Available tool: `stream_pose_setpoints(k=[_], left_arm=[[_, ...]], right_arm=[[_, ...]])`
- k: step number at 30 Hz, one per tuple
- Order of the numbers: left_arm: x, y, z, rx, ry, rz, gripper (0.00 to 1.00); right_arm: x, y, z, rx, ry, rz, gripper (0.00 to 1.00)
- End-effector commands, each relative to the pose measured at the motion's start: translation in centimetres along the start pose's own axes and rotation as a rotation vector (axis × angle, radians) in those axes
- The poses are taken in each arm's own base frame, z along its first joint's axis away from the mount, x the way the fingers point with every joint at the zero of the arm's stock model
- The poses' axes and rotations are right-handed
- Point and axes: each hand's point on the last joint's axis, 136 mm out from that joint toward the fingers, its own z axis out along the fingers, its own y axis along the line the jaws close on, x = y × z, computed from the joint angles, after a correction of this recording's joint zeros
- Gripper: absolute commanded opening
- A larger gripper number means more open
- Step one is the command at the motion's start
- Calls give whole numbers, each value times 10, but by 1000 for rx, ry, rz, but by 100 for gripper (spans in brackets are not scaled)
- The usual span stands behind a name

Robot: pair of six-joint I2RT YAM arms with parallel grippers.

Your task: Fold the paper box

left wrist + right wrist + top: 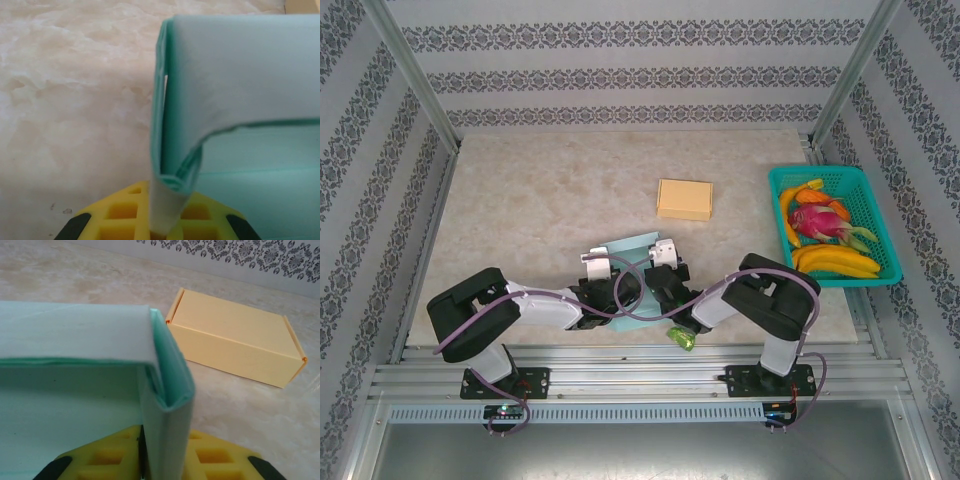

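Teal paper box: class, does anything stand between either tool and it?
Nothing visible does. The left tool and the right tool each have a side wall of the teal paper box between their fingers.

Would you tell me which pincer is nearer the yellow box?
Right. The right pincer is at the right wall of the teal paper box, short of the yellow box; the left pincer clamps the left wall, farther off.

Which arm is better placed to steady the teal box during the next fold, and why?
Probably the left: the left gripper is pinched shut on the folded wall of the teal box. The right gripper also straddles a wall, its grip less clearly tight.
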Motion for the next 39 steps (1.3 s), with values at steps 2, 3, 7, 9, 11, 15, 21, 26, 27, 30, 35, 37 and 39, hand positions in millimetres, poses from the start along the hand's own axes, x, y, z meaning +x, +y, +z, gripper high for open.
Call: stream_pose_setpoints(k=[2, 3, 7, 9, 11, 15, 21, 26, 27, 30, 35, 37, 39], left_arm=[[5, 49, 1, -184, -28, 105, 0], [5, 49, 1, -183, -26, 103, 0], [6, 47, 3, -184, -25, 103, 0], [6, 47, 3, -187, -27, 105, 0], [6, 48, 3, -192, -31, 108, 0], [4, 50, 2, -189, -41, 113, 0], [3, 50, 2, -173, -49, 112, 0], [4, 45, 4, -142, -51, 127, 0], [3, 44, 4, -136, -59, 131, 0], [1, 39, 6, -109, -80, 166, 0], [2, 32, 8, -49, -110, 187, 0], [3, 30, 9, -33, -115, 192, 0], [6, 31, 11, -36, -118, 202, 0]], right_arm=[[7, -32, -1, 67, 48, -27, 30], [5, -23, -1, 14, 50, -12, 32], [-2, 11, -6, -177, 60, 55, 43], [-5, 28, -12, -269, 63, 88, 47], [-8, 40, -19, -337, 63, 115, 53], [-11, 40, -31, -388, 66, 157, 58], [-24, 18, -51, -383, 50, 198, 59], [-45, 5, -65, -390, 23, 216, 60], [-51, 4, -66, -393, 31, 223, 60], [-65, -1, -64, -392, 69, 247, 62], [-75, -6, -48, -391, 113, 293, 62], [-76, -2, -42, -400, 127, 294, 62], [-74, 5, -36, -415, 145, 288, 62]])
